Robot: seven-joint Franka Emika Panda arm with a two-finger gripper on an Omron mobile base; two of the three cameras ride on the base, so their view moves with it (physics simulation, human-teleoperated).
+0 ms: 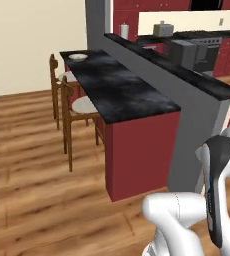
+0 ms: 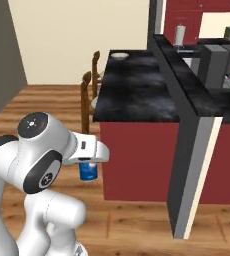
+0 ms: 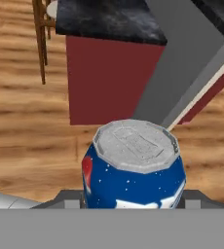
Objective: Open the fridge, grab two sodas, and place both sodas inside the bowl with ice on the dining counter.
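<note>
A blue soda can (image 3: 133,165) with a silver top and a red-and-white mark sits between my gripper's (image 3: 133,200) fingers, which are shut on it. In the right base view the soda (image 2: 88,172) hangs under the hand (image 2: 88,162), low over the wooden floor, in front of the red end panel of the dining counter (image 2: 137,90). The bowl (image 1: 78,57) (image 2: 119,55) stands at the far end of the dining counter (image 1: 117,85); it is too small to make out its contents. The fridge is out of view.
Two wooden chairs (image 1: 69,102) stand along the counter's left side. A higher, narrower black slab with a grey front (image 1: 187,80) (image 2: 187,75) runs along its right side, with a dark boxy appliance (image 1: 182,52) behind it. Open wooden floor (image 1: 32,165) lies to the left.
</note>
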